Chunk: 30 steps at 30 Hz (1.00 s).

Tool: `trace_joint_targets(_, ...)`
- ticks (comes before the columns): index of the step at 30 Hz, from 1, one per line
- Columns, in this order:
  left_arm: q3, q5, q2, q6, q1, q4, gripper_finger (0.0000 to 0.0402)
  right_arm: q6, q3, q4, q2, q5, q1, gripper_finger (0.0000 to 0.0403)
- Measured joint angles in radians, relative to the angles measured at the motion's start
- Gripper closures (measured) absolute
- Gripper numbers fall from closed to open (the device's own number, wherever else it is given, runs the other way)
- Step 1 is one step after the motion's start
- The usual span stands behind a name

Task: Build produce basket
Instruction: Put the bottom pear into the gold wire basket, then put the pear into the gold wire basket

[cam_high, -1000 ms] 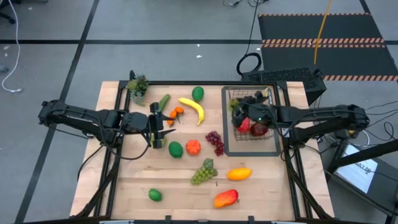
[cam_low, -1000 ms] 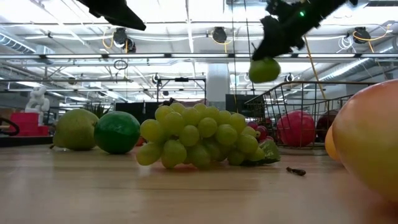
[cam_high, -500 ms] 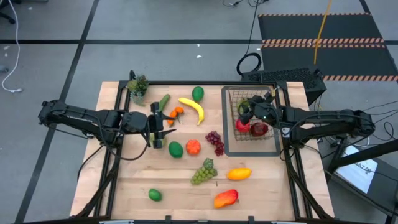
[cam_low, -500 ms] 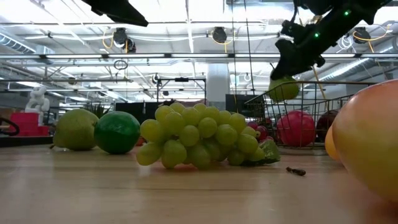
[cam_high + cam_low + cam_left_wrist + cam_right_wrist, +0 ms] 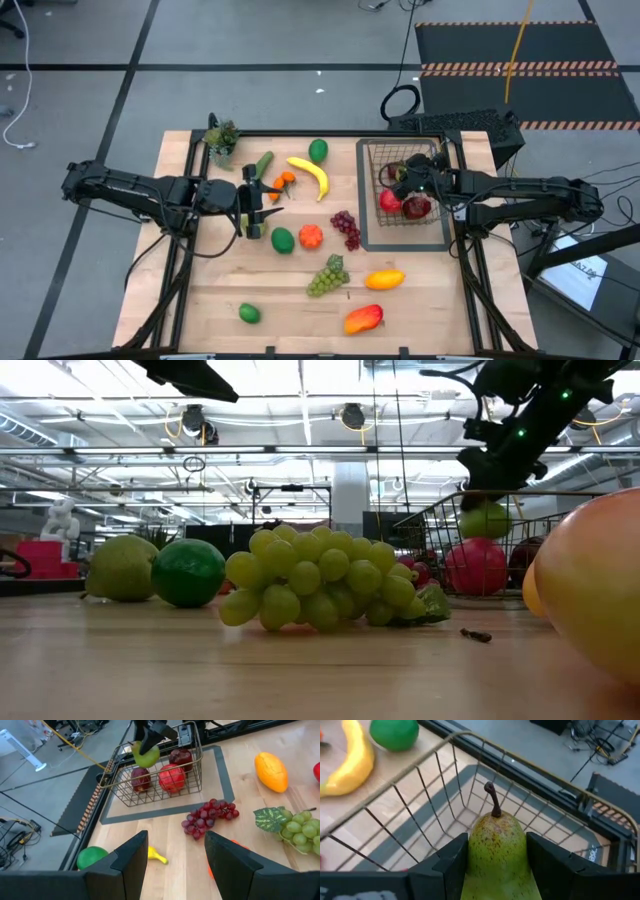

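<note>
Right pincer (image 5: 497, 488) grips a green pear (image 5: 499, 854) inside the basket (image 5: 405, 196); left pincer (image 5: 256, 209) hovers half-wide over the desk (image 5: 200, 290)

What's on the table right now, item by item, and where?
basket: 1, dark wire, on a flat dark tray, table's right side
pears: 2, green, one in the right gripper over the basket, one on the table under the left gripper
red fruits: 3, red to dark red, inside the basket
banana: 1, yellow, back centre
green fruit: 1, behind the banana
cucumber: 1, green, back left
purple grapes: 1 bunch, beside the tray
green grapes: 1 bunch, front centre
orange: 1, centre
lime: 1, beside the orange
second lime: 1, front left
mangoes: 2, yellow-orange and red-orange, front right
potted plant: 1, back left corner
left gripper: open, empty, left of centre
right gripper: shut on pear
</note>
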Motion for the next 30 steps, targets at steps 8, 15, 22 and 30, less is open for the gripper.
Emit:
trace_joint_targets(8,0.0,0.0,0.0,-0.001,0.0,0.001,0.0204,0.073,0.0,-0.065,0.0,-0.001,-0.001,0.0218)
trace_joint_targets(15,0.0,0.0,0.0,-0.006,0.0,0.004,0.0204,0.105,0.0,-0.064,0.0,0.0,-0.002,0.0214)
trace_joint_targets(22,0.0,0.013,0.0,-0.01,0.0,0.018,0.0204,0.125,0.0,-0.094,0.0,0.001,-0.002,0.0168)
trace_joint_targets(30,0.0,0.024,0.0,-0.01,0.0,0.018,0.0204,0.106,0.0,-0.039,-0.003,0.001,-0.001,0.012)
